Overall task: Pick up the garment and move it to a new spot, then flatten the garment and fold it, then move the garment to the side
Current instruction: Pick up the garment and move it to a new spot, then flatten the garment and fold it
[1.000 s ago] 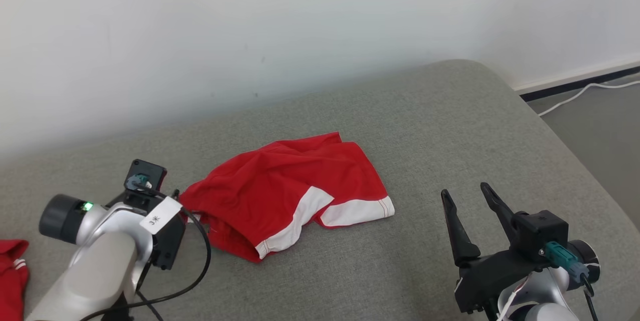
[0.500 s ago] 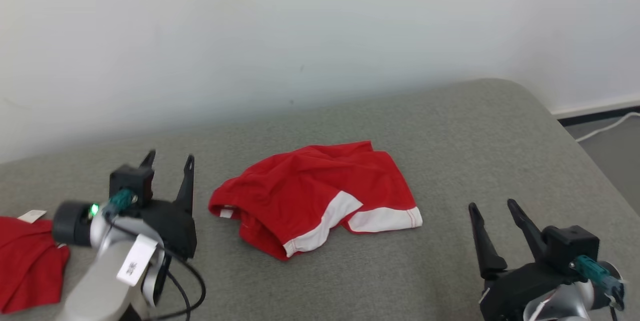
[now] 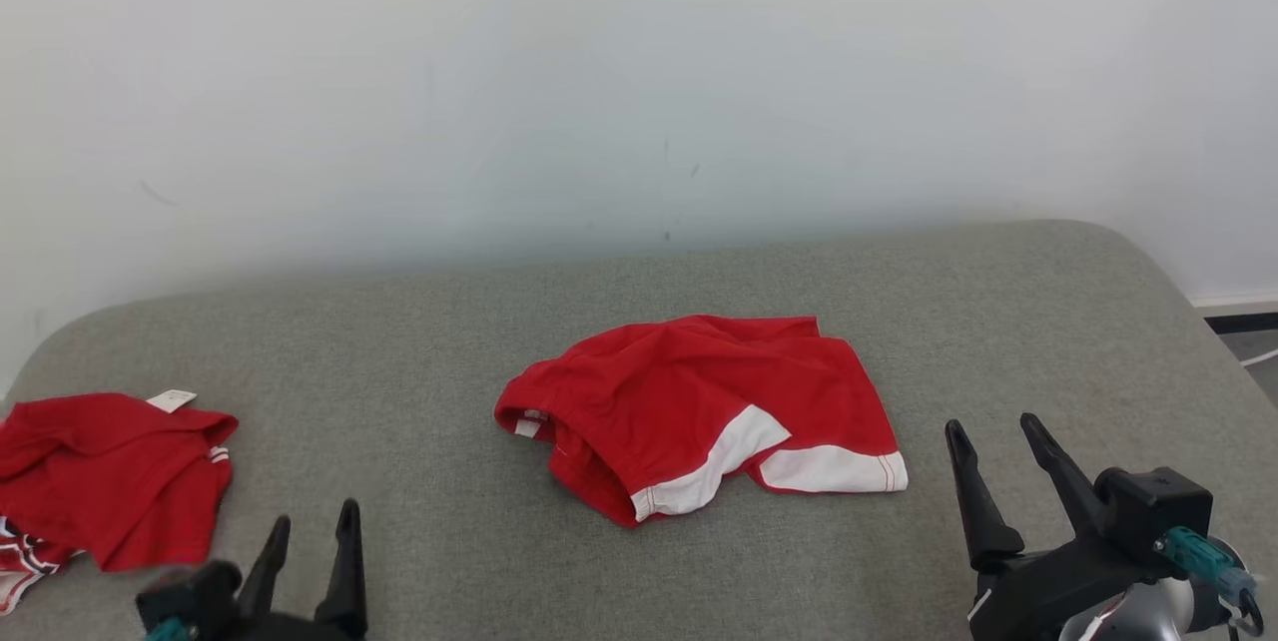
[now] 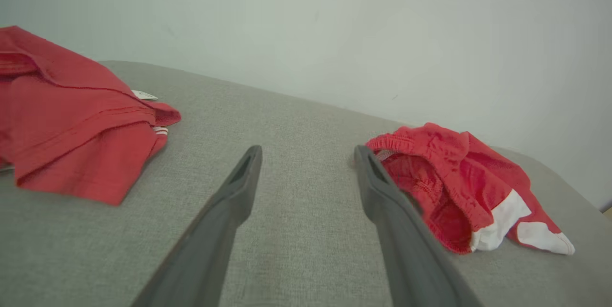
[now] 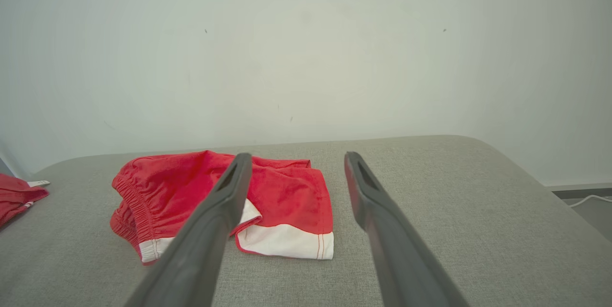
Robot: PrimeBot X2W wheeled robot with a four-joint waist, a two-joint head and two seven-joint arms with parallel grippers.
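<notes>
Red garment (image 3: 699, 411) with white hems, lying crumpled at the middle of a grey cushion (image 3: 399, 341), touched by neither claw. Left claw (image 3: 315, 513) at lower left, fingers spread, released, grasping nothing, well apart from the garment. Right claw (image 3: 992, 423) at lower right, likewise released and empty, near the white hem. Second red cloth (image 3: 110, 471) at the cushion's left end.

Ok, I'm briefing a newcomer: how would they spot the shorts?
On the grey cushion against the white wall, look at its middle. The red shorts lie crumpled there; unlike the red garment at the left edge, they have broad white hem panels.
</notes>
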